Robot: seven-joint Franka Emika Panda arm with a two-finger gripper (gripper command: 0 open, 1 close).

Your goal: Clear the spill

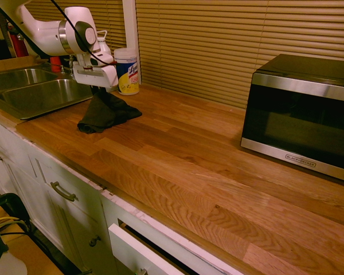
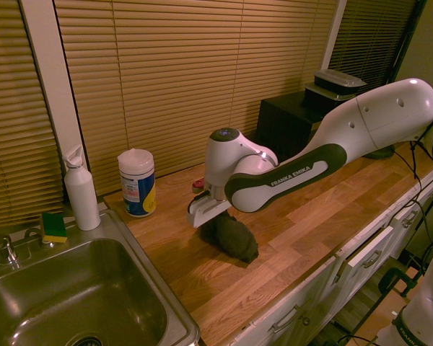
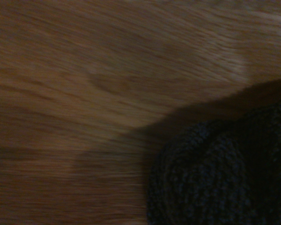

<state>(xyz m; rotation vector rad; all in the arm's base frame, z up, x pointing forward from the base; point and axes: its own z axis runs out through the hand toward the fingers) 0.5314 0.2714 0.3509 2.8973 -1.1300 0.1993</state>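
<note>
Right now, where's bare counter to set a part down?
Widest: counter between cloth and microwave. Smaller: strip between cloth and sink. Crowded: cloth, end effector and wipes tub bunched together.

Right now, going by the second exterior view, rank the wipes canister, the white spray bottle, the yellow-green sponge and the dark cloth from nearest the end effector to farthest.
1. Dark cloth: directly under the end effector, on the counter.
2. Wipes canister: counter, beside the sink.
3. White spray bottle: sink's back corner.
4. Yellow-green sponge: sink's back rim, beyond the bottle.
</note>
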